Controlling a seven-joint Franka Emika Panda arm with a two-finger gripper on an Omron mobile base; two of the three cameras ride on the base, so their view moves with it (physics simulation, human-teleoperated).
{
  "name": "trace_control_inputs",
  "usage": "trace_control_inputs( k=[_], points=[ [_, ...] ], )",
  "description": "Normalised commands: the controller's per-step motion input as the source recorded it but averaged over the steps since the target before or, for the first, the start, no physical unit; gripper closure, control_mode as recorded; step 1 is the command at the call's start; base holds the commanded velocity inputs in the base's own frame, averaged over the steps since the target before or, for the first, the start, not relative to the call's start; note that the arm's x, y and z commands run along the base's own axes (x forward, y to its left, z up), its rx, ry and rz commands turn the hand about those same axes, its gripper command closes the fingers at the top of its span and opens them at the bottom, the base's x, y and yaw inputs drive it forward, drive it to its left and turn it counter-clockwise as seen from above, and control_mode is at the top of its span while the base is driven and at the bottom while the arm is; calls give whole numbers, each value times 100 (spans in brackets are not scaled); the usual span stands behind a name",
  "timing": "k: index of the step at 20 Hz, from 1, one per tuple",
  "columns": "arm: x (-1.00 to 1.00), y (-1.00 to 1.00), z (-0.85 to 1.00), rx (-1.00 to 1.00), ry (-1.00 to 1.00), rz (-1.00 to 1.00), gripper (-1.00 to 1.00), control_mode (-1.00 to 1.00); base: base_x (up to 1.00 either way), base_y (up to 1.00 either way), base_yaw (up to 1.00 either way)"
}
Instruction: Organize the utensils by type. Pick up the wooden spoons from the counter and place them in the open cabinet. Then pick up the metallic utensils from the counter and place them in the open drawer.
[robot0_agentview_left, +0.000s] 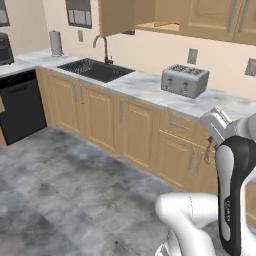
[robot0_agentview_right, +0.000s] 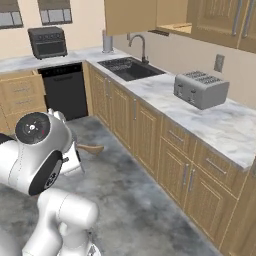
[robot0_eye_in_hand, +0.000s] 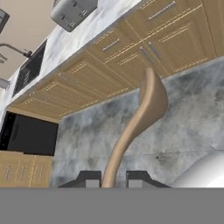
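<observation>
My gripper is shut on the handle of a pale, curved wooden spoon, whose bowl points toward the lower cabinet fronts over the grey floor. In the right base view the spoon's tip sticks out past my arm, low above the floor and away from the counter. The open cabinet hangs above the counter, its door swung out to the left; its shelf shows at the top of the right base view. The metallic utensils and the open drawer are out of view.
A silver toaster stands on the counter right of the sink. A black dishwasher and a toaster oven are at the far left. Open grey floor lies in front of the cabinets.
</observation>
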Motion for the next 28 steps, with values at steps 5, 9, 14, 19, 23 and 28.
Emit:
trace_control_inputs(
  k=[5, 9, 14, 19, 23, 28],
  points=[
    [0, 0, 0, 0, 0, 0, 100, 100, 88, 26, -30],
    [0, 0, 0, 0, 0, 0, 100, 100, 92, 23, -32],
    [0, 0, 0, 0, 0, 0, 100, 100, 91, 18, -33],
    [0, 0, 0, 0, 0, 0, 100, 100, 84, 28, -32],
    [0, 0, 0, 0, 0, 0, 100, 100, 70, 27, -29],
    [0, 0, 0, 0, 0, 0, 100, 100, 67, 26, -25]
  ],
)
